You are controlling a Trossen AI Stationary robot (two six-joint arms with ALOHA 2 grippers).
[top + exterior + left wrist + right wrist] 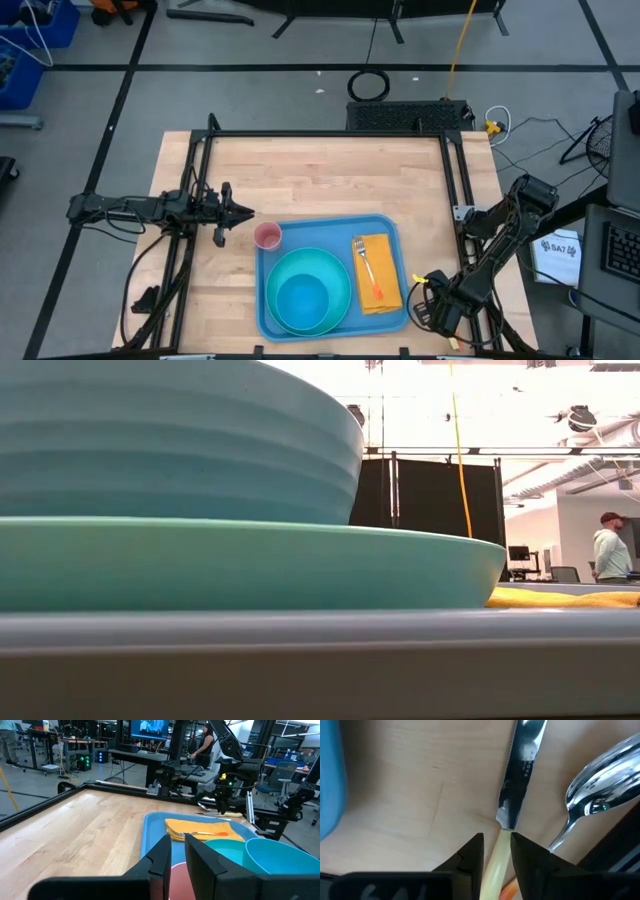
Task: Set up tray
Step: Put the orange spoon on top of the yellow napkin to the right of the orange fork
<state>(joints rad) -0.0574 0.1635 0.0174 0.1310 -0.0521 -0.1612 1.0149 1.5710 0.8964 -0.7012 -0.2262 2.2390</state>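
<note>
The blue tray [392, 232] lies at the table's near middle; its rim fills the bottom of the low view [320, 660]. On it stands a turquoise plate [335, 262] with a turquoise bowl [300, 300] in it. Beside them lies a yellow-orange napkin [385, 295] with an orange-handled fork [366, 268] on it, and a pink cup [267, 236] stands at the tray's far left corner. My left gripper [248, 212] is slightly open, just left of the cup and farther back, touching nothing. My right gripper [497, 845] is right of the tray, low over a knife [522, 765] and a spoon [597, 785] on the table. My right gripper has the knife's cream handle [496, 857] between its two fingers, close to where the blade begins. The fingers lie across the handle and come from above. The blade [520, 780] lies flat on the wood beyond the fingers.
A black frame [330, 134] runs along the table's far, left and right sides. The spoon lies close beside the knife. An orange thing [506, 894] shows under my right gripper. Bare wood lies beyond the tray's far edge. People are in the room beyond.
</note>
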